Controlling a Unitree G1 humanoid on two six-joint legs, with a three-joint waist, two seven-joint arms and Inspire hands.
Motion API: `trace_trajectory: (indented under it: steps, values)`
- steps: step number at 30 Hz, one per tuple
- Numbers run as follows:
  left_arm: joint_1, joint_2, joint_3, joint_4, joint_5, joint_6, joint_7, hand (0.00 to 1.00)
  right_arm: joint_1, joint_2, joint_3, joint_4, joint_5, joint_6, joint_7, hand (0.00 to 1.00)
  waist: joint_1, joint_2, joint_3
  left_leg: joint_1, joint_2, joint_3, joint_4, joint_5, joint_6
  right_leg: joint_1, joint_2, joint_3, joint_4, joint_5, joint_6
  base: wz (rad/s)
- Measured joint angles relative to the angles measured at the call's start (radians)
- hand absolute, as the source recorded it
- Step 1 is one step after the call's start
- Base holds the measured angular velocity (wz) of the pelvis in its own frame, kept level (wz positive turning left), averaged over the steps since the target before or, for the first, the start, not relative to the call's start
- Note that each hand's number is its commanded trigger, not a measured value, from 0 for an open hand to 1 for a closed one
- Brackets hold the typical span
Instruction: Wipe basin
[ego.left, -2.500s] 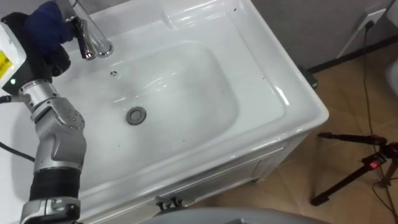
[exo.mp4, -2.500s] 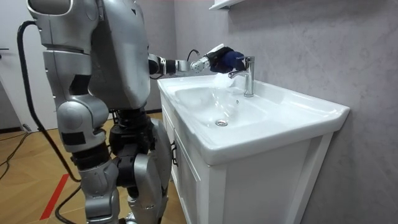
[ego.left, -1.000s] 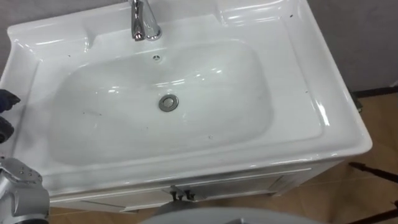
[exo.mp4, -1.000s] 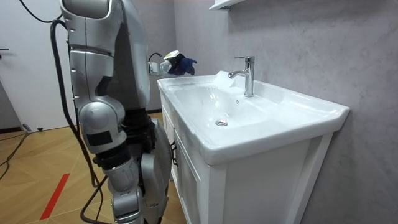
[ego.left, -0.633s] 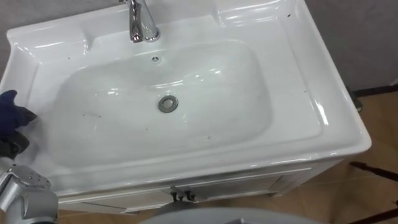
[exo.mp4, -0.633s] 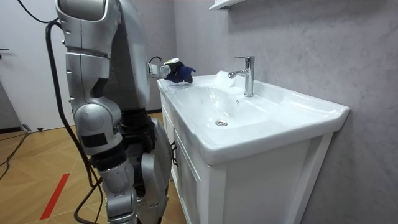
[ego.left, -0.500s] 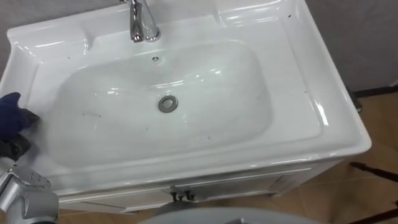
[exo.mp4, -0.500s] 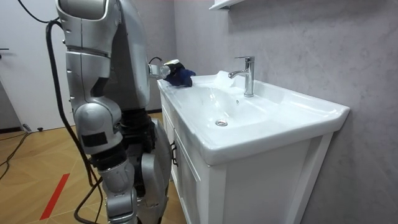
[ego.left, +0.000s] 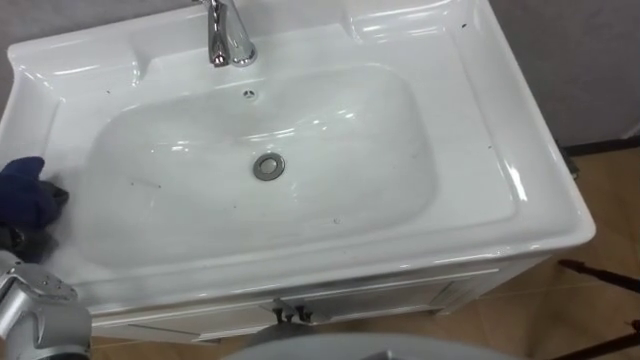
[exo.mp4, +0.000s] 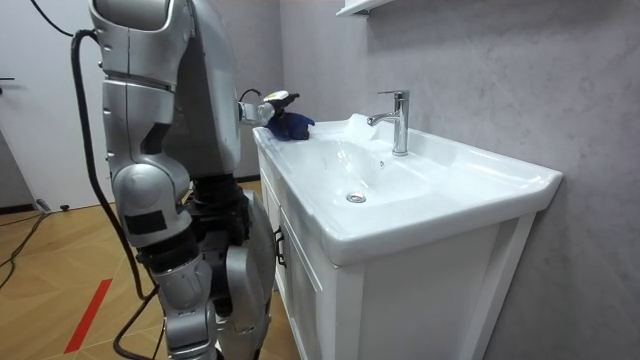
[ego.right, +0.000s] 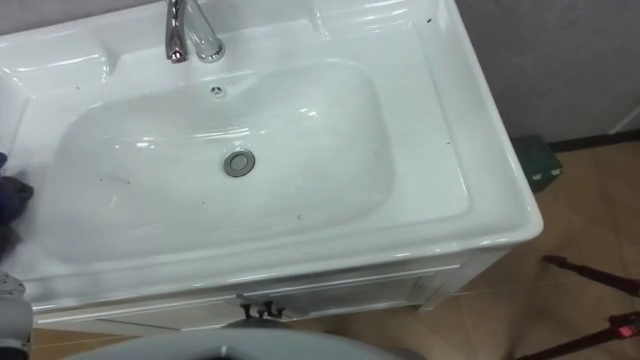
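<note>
The fingers of the left hand (ego.left: 14, 240) are curled round a dark blue cloth (ego.left: 24, 190), clamped on it. The cloth is bunched into a lump and sits on the flat rim at the robot's left end of the basin (ego.left: 470, 150), just outside the bowl. In the room view the same cloth lies on the far end of the rim, with the hand above and behind it and the forearm reaching in from the robot's body.

The bowl of the basin is white and glossy, with a few small dark specks scattered across it. A round metal drain (ego.left: 267, 166) sits near the middle of the bowl, well apart from the cloth. Behind the drain, on the back slope of the bowl, there is a small overflow hole (ego.left: 249, 94). A chrome tap (ego.left: 228, 35) stands upright on the back ledge, its spout pointing over the bowl.

The basin rests on a white cabinet (exo.mp4: 420, 290), which has small dark door handles (ego.left: 288, 314) at the front, below the rim. The robot stands upright in front of the cabinet, facing the basin, on a wooden floor (ego.left: 600, 200). A grey wall (exo.mp4: 500, 80) runs behind the tap, and the edge of a white shelf (exo.mp4: 365, 6) is mounted on the wall above the tap.
</note>
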Motion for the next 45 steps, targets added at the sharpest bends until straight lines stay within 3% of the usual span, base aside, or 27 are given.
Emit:
trace_trajectory:
  steps: [10,14,17,21,27,30,39,45]
  values:
    - [-0.021,0.000,0.007,-0.087,-0.006,0.000,0.008,0.00,0.000,0.000,0.000,-0.007,-0.008,0.000,0.001,0.00,0.001,0.002,-0.0010,-0.009,0.002,-0.001,0.016,-0.004,0.001,-0.008,0.001,0.004,0.012,0.000,0.000,0.00]
    - [-0.048,0.000,0.003,-0.088,-0.098,-0.002,0.019,0.00,-0.017,-0.001,0.004,-0.003,-0.006,-0.001,0.000,0.00,-0.001,0.016,-0.0017,-0.004,0.001,0.000,0.016,-0.004,0.002,-0.002,0.000,0.008,0.012,0.000,0.000,-0.01]
    - [-0.052,0.000,0.004,-0.087,-0.200,-0.003,0.019,0.00,-0.019,-0.001,0.004,-0.001,0.004,0.000,-0.001,0.00,-0.005,0.016,0.0039,0.008,0.000,-0.001,0.012,-0.004,0.002,0.002,0.000,0.010,0.010,0.000,0.000,0.00]
    - [-0.052,-0.008,0.003,-0.088,-0.349,-0.004,0.016,0.00,-0.027,0.002,0.003,-0.003,0.005,-0.001,-0.003,0.00,-0.015,0.016,0.0043,0.005,-0.002,0.000,0.016,-0.004,0.002,0.001,-0.001,0.013,-0.004,-0.006,0.001,0.02]
    - [-0.059,-0.010,0.002,-0.106,-0.422,-0.009,-0.011,0.00,-0.037,0.007,0.002,-0.007,-0.004,-0.002,0.000,0.00,-0.033,0.013,0.0011,0.001,-0.002,0.003,0.013,-0.002,0.001,-0.004,-0.001,0.013,-0.004,-0.006,0.001,0.01]
    - [-0.078,-0.010,-0.003,-0.114,-0.438,-0.031,-0.012,0.00,-0.047,0.009,-0.008,-0.009,-0.022,-0.002,-0.001,0.00,-0.041,0.003,0.0031,0.006,-0.001,0.001,0.008,0.000,-0.001,-0.002,0.000,0.014,-0.003,-0.006,0.001,0.01]
    - [-0.120,-0.010,-0.032,-0.119,-0.440,-0.094,-0.012,0.00,-0.056,0.009,-0.035,-0.007,-0.051,-0.035,-0.002,0.00,-0.063,0.002,0.0019,0.010,0.000,0.003,-0.001,0.000,-0.001,0.003,0.000,0.024,0.013,-0.006,0.001,-0.02]
    - [-0.120,-0.010,-0.031,-0.119,-0.449,-0.113,-0.012,0.00,-0.047,0.009,-0.036,-0.003,-0.051,-0.046,-0.002,0.00,-0.067,0.003,0.0019,0.011,0.001,0.008,-0.001,-0.001,0.000,0.003,0.000,0.032,0.012,-0.006,0.001,-0.03]
